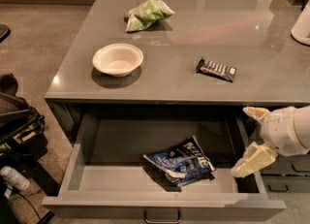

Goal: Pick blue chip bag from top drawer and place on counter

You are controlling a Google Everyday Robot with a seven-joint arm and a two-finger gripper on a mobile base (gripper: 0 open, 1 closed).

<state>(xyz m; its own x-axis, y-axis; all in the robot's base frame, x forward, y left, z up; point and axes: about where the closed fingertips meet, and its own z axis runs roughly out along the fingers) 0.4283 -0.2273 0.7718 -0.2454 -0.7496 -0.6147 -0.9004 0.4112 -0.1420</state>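
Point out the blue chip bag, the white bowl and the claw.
blue chip bag (pixel 179 162): camera view, the bag's middle, in the drawer (pixel 121 140).
white bowl (pixel 117 59): camera view, its inside.
claw (pixel 239 141): camera view, between its open fingers, at the drawer's right end.

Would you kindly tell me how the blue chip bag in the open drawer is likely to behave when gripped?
The blue chip bag looks crumpled and puffy, so it is probably light and will likely deform under a pinch. Its glossy film may slip. It lies flat in the top drawer, near the open gripper, so rolling seems unlikely.
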